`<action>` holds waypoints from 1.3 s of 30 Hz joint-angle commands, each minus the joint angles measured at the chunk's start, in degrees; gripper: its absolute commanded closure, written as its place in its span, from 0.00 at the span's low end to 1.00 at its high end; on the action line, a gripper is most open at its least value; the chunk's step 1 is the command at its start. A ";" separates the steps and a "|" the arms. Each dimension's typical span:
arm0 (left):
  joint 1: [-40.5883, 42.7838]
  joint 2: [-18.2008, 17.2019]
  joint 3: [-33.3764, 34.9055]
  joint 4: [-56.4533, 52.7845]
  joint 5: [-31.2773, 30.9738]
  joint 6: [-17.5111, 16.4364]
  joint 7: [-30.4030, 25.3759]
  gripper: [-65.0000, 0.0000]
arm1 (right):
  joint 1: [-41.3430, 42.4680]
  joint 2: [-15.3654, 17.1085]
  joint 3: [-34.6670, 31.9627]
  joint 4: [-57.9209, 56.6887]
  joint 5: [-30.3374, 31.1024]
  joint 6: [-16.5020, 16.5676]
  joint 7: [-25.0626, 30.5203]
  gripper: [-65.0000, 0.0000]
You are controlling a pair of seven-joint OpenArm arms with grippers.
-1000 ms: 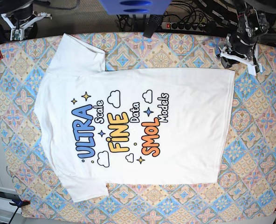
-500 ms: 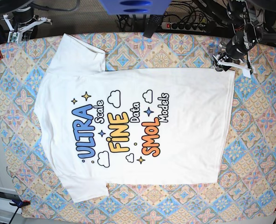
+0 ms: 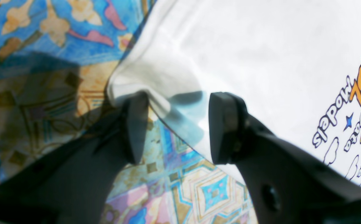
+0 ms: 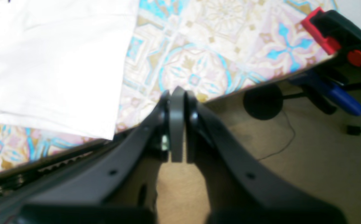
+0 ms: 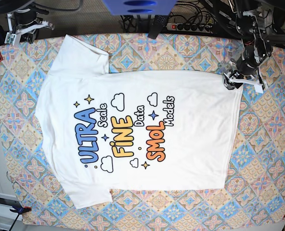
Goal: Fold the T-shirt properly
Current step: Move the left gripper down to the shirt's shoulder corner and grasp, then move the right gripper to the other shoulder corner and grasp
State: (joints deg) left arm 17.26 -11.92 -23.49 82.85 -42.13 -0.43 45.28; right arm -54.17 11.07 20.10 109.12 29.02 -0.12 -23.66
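Your T-shirt (image 5: pixel 142 130) lies flat, print up, on the patterned worktop (image 5: pixel 270 144). Left pincer (image 3: pixel 175 127) sits spread apart around its hem corner, not pinching. Right pincer (image 4: pixel 177 96) is clenched on nothing at the worktop edge.

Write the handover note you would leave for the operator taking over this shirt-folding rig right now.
Left gripper: open, jaws astride the hem corner of the T-shirt, not yet closed on it.
Right gripper: shut, empty, over the table edge by a sleeve.
T-shirt: spread flat, print up, on the patterned tablecloth.
Done: no fold shows.
Left: grip the corner, then make every fold.
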 commanded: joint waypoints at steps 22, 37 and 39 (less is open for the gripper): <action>4.77 -0.25 -0.12 4.23 0.06 0.47 1.89 1.00 | 8.15 0.31 0.69 -1.56 4.44 -0.01 -12.08 0.78; 4.77 -0.43 -0.12 5.02 0.06 0.47 1.89 1.00 | 11.14 0.58 0.17 -16.07 20.70 0.16 -12.08 0.53; 4.77 -0.43 -0.12 5.02 0.15 0.47 1.89 1.00 | 11.14 0.58 0.17 -16.07 20.70 2.01 -12.08 0.53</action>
State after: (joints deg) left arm 21.91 -11.62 -23.44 87.00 -42.04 0.05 47.29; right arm -42.57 10.81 19.92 92.33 49.34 1.61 -36.49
